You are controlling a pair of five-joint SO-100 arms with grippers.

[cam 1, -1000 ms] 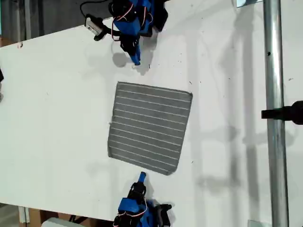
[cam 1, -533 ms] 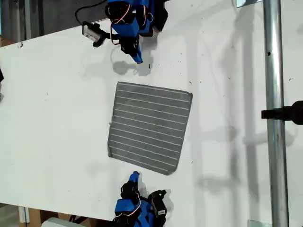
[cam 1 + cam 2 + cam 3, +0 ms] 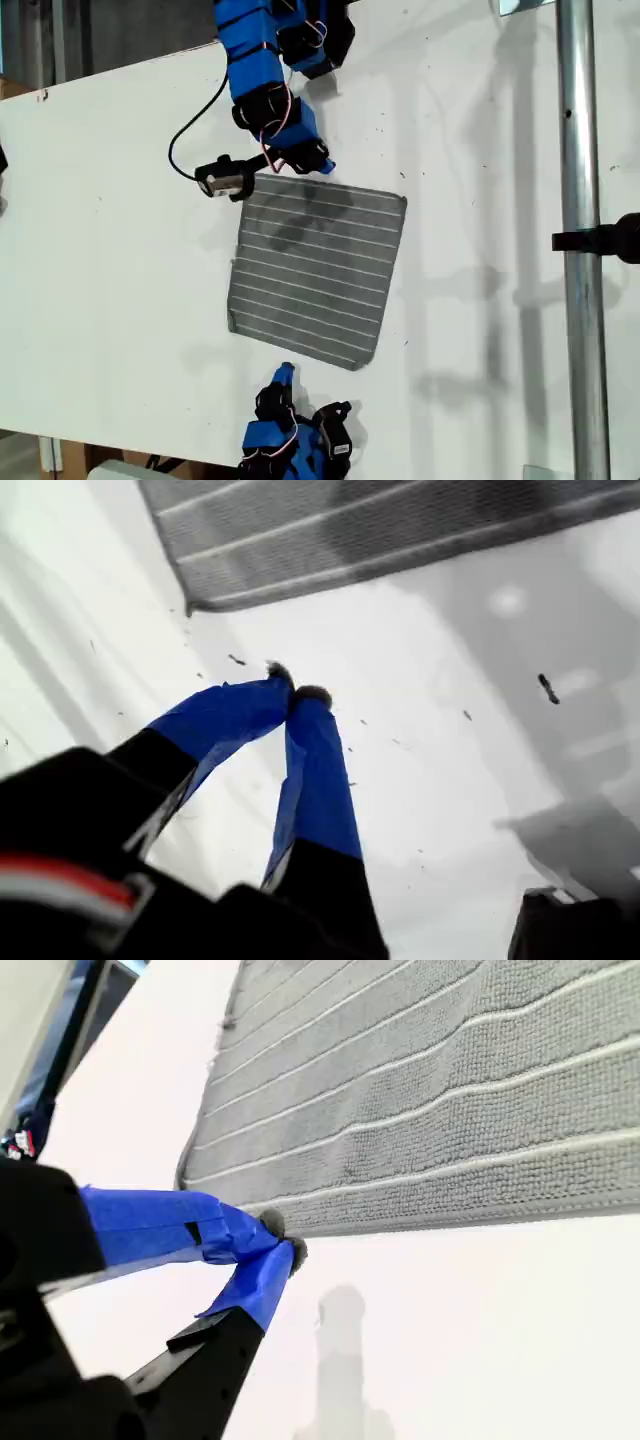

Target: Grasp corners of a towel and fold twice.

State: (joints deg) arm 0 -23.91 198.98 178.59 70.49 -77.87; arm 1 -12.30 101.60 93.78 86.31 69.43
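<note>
Exterior view, towel (image 3: 315, 270): lies flat and unfolded near the middle of the white table (image 3: 120, 250).
Exterior view, towel axis: nearly square, no clear long side; the white stripes run from the exterior view's left to its right, dipping slightly toward the right, so the whole cloth sits a little skewed.
Exterior view, second arm: reaches down from the top edge; my second gripper (image 3: 322, 165) is at the towel's upper hem.
Exterior view, first arm: at the bottom edge; my first gripper (image 3: 285, 372) points at the towel's lower hem, just beside it and apart.
Exterior view, surroundings: a metal pole (image 3: 578, 250) stands at the exterior view's right, well apart from the towel.
First wrist view, my first gripper (image 3: 298, 693): blue fingertips pressed together, holding nothing, over bare table; one towel corner (image 3: 190, 605) lies ahead, not touched.
Second wrist view, my second gripper (image 3: 280, 1240): fingertips drawn together right at the striped hem; whether cloth is pinched cannot be told.
</note>
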